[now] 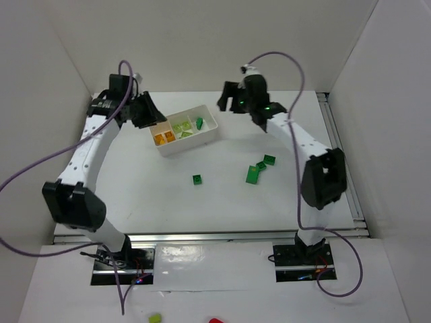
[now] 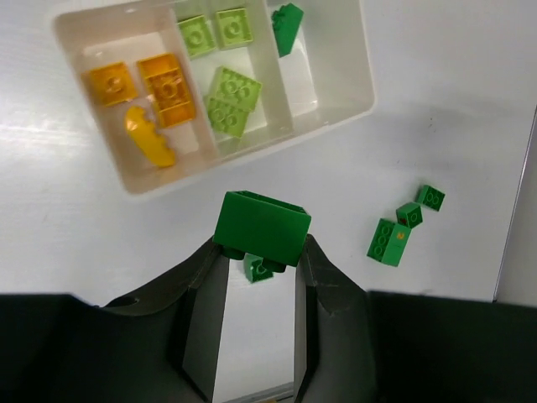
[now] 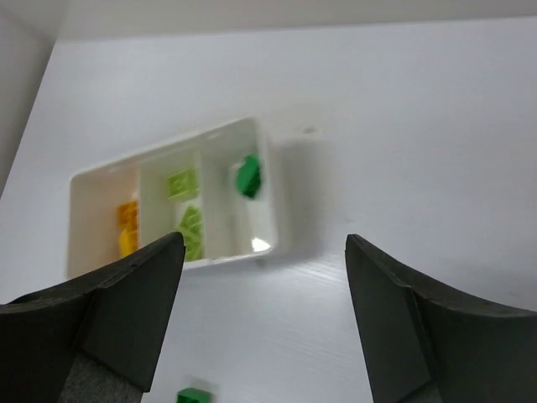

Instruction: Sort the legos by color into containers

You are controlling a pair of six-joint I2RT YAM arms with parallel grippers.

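My left gripper (image 2: 262,245) is shut on a dark green lego (image 2: 262,223) and holds it above the table, just in front of the white tray (image 2: 362,84). The tray's left compartment holds orange legos (image 2: 168,88), the middle one lime legos (image 2: 228,101), and the right one a dark green lego (image 2: 287,25). In the top view the left gripper (image 1: 149,114) is at the tray's (image 1: 210,133) left end. My right gripper (image 1: 229,101) is open and empty, high beside the tray's right end. In the right wrist view nothing lies between its fingers (image 3: 134,294).
Loose dark green legos lie on the table: one small one (image 1: 196,179) in the middle, which also shows under the held brick in the left wrist view (image 2: 258,269), and three (image 1: 252,175) clustered to the right. The white walls stand close at the left, right and back.
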